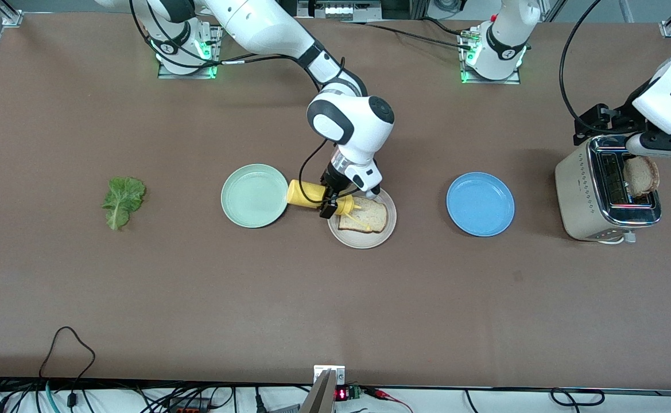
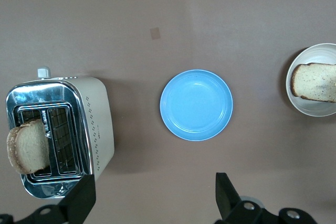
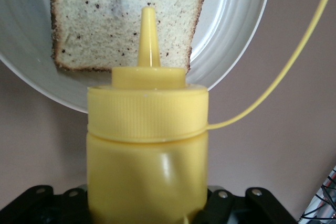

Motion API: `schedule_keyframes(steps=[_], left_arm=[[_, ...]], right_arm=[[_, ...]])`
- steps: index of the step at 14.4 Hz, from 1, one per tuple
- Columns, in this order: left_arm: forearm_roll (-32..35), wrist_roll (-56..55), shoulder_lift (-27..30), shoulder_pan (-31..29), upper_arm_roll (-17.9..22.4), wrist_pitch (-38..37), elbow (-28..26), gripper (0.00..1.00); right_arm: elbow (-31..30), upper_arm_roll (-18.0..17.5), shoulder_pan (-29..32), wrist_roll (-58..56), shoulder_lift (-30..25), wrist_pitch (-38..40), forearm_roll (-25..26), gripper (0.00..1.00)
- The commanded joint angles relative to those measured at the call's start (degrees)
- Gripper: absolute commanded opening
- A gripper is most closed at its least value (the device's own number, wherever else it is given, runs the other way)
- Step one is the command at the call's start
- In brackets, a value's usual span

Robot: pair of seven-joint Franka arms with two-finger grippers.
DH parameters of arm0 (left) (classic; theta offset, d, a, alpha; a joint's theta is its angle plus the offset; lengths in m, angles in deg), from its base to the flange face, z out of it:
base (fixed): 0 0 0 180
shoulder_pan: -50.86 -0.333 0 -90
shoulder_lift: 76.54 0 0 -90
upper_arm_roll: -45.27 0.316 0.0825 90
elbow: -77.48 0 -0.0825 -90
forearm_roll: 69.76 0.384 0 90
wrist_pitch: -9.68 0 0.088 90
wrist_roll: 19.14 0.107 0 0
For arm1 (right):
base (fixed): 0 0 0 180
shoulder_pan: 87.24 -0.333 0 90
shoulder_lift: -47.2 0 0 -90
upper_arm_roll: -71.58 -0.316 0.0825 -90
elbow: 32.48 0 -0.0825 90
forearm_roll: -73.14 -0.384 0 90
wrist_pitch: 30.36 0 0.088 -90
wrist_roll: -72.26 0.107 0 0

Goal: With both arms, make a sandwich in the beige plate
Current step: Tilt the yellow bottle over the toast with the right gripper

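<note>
A slice of bread point(image 1: 371, 217) lies on the beige plate point(image 1: 364, 244) in the middle of the table. My right gripper point(image 1: 330, 202) is shut on a yellow squeeze bottle point(image 1: 306, 194), tilted with its nozzle point(image 3: 148, 35) over the bread point(image 3: 121, 19) near the plate's rim point(image 3: 236, 40). A second bread slice point(image 1: 642, 175) stands up out of the toaster point(image 1: 585, 189). My left gripper point(image 1: 665, 146) hangs open and empty above the toaster point(image 2: 94, 124). The lettuce leaf point(image 1: 121, 201) lies flat toward the right arm's end of the table.
A mint green plate point(image 1: 253, 195) sits beside the beige plate, toward the right arm's end. A blue plate point(image 1: 480, 204) lies between the beige plate and the toaster. The bottle's thin yellow cap strap point(image 3: 294, 61) dangles beside the plate.
</note>
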Motion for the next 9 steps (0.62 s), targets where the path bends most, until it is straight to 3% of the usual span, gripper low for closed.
schedule_keyframes(steps=[1, 4, 9], left_arm=[[-0.8, -0.3, 0.5, 0.1, 0.0, -0.7, 0.2, 1.00], [-0.8, -0.3, 0.5, 0.1, 0.0, -0.7, 0.2, 1.00], [-0.8, -0.2, 0.5, 0.1, 0.0, -0.8, 0.2, 1.00]], right_arm=[[2.5, 1.5, -0.9, 0.7, 0.2, 1.8, 0.9, 0.40], [2.5, 2.0, 0.4, 0.5, -2.5, 2.4, -0.8, 0.40], [2.4, 1.3, 6.5, -0.7, -8.1, 2.3, -9.3, 0.40]])
